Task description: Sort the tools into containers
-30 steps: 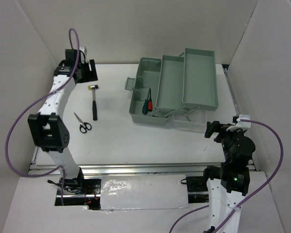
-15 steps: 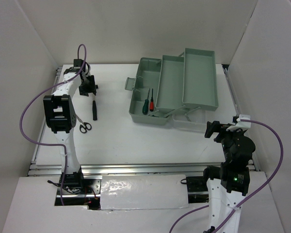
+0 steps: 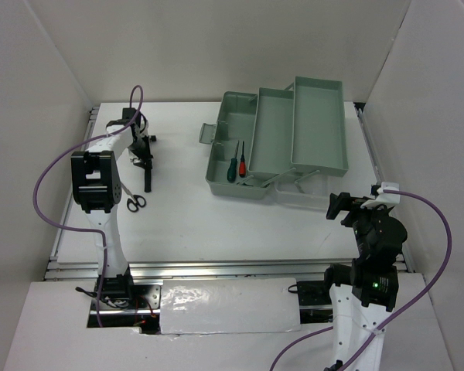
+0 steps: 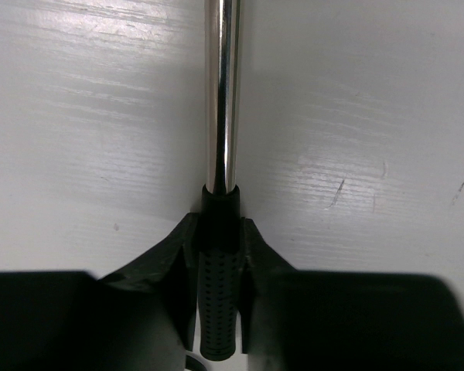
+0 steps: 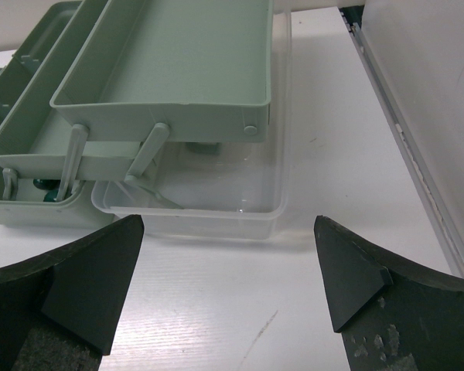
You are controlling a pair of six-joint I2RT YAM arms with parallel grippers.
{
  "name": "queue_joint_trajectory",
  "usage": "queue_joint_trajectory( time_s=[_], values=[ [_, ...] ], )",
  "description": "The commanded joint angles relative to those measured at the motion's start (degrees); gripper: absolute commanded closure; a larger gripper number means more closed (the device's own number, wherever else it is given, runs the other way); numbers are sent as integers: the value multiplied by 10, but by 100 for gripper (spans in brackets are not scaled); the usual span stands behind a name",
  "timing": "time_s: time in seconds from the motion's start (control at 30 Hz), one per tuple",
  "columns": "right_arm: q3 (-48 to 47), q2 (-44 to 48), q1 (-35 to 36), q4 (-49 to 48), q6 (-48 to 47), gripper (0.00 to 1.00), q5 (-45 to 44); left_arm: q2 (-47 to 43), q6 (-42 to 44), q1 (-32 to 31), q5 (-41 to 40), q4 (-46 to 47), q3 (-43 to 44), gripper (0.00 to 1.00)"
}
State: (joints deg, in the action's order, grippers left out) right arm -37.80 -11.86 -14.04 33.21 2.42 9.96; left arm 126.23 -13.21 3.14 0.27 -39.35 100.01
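The left gripper (image 4: 219,236) is clamped on the black grip of the one hammer (image 4: 222,100), which lies toward the far left corner of the worktop. One pair of scissors (image 3: 131,198) is noted just nearer. The right gripper (image 5: 228,232) is held spread wide near the right edge. Two screwdrivers, one green-handled (image 3: 232,169) and one red-handled (image 3: 240,161), are seen in the left compartment of the one toolbox (image 3: 319,124), toward the far edge.

In the overhead view, the left gripper (image 3: 145,157) covered part of the head of the hammer (image 3: 148,179); the black grip showed. The left arm (image 3: 97,182) hid at most the tip of the blades of the scissors (image 3: 136,202). In the left wrist view, the hammer's steel shaft ran off the top edge. In the right wrist view, the toolbox (image 5: 178,77) was cut off at the top and left edges, and its trays concealed most of the base compartment.
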Motion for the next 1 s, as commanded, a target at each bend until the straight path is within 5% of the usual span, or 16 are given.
queue_joint_trajectory(
  time_s=[0.0,0.07,0.43,0.97],
  values=[
    [6,-5,-4,-24,-6,0,2,-6,11,6,9,-5,3,78],
    [5,-4,-4,-24,-6,0,2,-14,10,6,14,-12,4,100],
    [6,-6,-4,-23,-6,0,9,-188,11,-48,19,31,-48,100],
    [7,-4,-4,-22,-8,0,7,-205,-6,-86,16,7,-2,100]
  ],
)
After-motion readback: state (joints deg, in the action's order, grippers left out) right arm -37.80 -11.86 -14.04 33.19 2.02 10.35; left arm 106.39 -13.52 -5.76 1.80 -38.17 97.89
